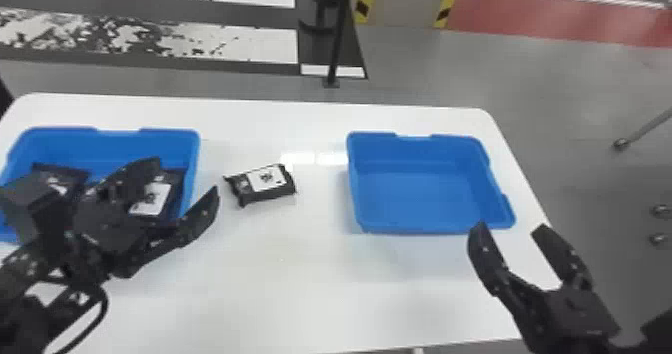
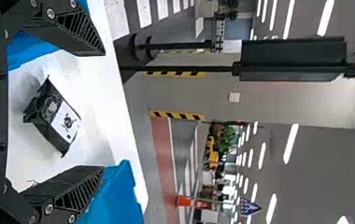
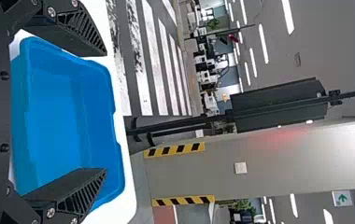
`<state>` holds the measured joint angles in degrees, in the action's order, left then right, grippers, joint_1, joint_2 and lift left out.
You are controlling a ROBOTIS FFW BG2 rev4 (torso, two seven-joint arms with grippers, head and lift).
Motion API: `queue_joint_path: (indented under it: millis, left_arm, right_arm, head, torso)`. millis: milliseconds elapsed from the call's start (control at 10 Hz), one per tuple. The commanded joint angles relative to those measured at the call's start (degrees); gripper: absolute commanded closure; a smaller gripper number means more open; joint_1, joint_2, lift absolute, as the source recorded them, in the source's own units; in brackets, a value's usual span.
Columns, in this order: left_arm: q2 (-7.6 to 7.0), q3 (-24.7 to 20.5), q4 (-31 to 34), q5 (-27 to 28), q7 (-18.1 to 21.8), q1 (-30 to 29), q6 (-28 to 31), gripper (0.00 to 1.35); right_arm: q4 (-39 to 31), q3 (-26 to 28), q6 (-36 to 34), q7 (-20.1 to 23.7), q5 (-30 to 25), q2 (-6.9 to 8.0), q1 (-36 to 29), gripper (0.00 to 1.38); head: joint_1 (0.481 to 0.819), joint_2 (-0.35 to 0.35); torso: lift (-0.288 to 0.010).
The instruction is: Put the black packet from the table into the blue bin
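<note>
Left gripper (image 1: 184,178), fingers apart, partly obscures packets (image 1: 152,198) in the left bin (image 1: 120,133), cut off at the head view's edge; right gripper (image 1: 510,228) likewise parted; black packet (image 1: 267,180) lies on the table (image 1: 280,288).

The robot's left gripper (image 1: 183,177) is black, with tapered, slatted fingers (image 2: 83,35) and silvery screws (image 2: 50,13). Near that gripper curves a black cable (image 1: 105,303).

Right of the grey column with black-and-yellow striped edges (image 1: 404,3) lies a red floor band (image 1: 550,18); left, worn white floor stripes (image 1: 265,43).
</note>
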<state>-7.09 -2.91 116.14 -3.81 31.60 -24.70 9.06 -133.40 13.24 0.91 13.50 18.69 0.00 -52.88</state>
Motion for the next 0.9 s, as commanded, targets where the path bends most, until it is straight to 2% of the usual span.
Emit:
queue_joint_path:
  millis: [0, 200, 300, 500, 800]
  left_arm:
    - [0.41, 2.68, -4.84, 6.32, 1.62, 6.42, 2.05, 0.16]
    - [1.02, 7.6, -13.14, 14.32, 4.43, 16.27, 3.31, 0.13]
    - [1.02, 10.45, -19.61, 15.35, 5.22, 21.33, 4.02, 0.13]
    - [0.85, 15.48, -27.2, 16.95, 5.4, 27.23, 6.97, 0.12]
    - [1.73, 18.57, -38.31, 21.41, 5.05, 35.25, 7.67, 0.12]
  right_arm:
    - [0.16, -0.1, -0.06, 0.04, -0.18, 0.05, 0.15, 0.13]
    - [0.3, -0.1, -0.06, 0.04, -0.18, 0.05, 0.57, 0.13]
    - [0.44, -0.1, -0.06, 0.04, -0.3, 0.05, 0.86, 0.13]
    - [0.58, -0.1, -0.06, 0.04, -0.18, 0.05, 0.86, 0.13]
    - [0.86, -0.1, 0.08, 0.04, 0.16, 0.05, 0.86, 0.13]
  head:
    - [0.695, -0.184]
    - [0.695, -0.219]
    - [0.695, -0.243]
    - [0.695, -0.274]
    - [0.695, -0.298]
  torso:
    - [-0.11]
    - [-0.11]
    - [-0.11]
    - [-0.11]
    - [-0.11]
